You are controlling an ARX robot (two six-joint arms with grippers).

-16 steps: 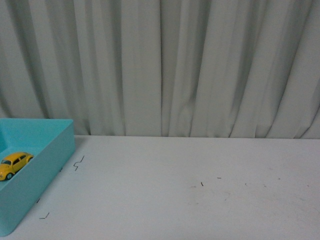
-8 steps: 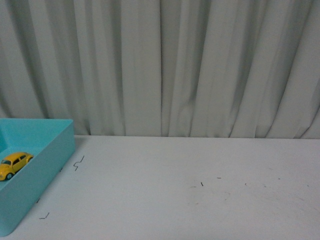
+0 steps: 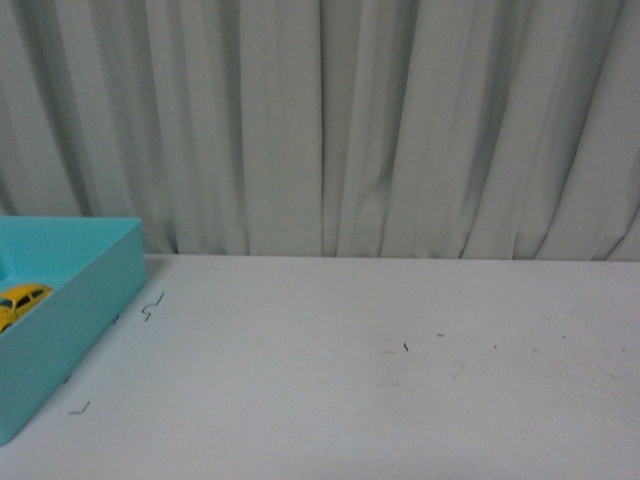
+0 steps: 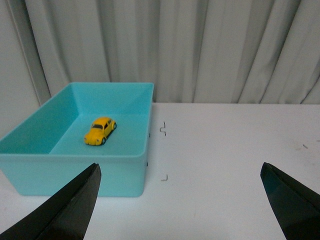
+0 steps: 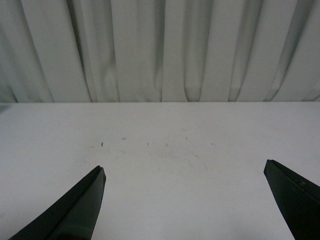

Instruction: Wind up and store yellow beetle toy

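Observation:
The yellow beetle toy (image 4: pixel 100 130) rests on its wheels on the floor of a turquoise bin (image 4: pixel 125 170). In the front view the toy (image 3: pixel 20 301) peeks over the bin wall (image 3: pixel 75 310) at the far left. My left gripper (image 4: pixel 180 172) is open and empty, set back from the bin and facing it across the white table. My right gripper (image 5: pixel 182 170) is open too, with only bare tabletop between its black fingers (image 5: pixel 75 210). Neither arm appears in the front view.
A white table (image 3: pixel 380 400) carries small dark marks (image 3: pixel 150 305) near the bin and faint scuffs (image 5: pixel 165 150) further right. A pleated grey-white curtain (image 3: pixel 350 120) hangs behind the table's far edge.
In the front view the whole scene has shifted: the table edge, bin and toy now sit higher and slightly further left. The toy stays in the bin.

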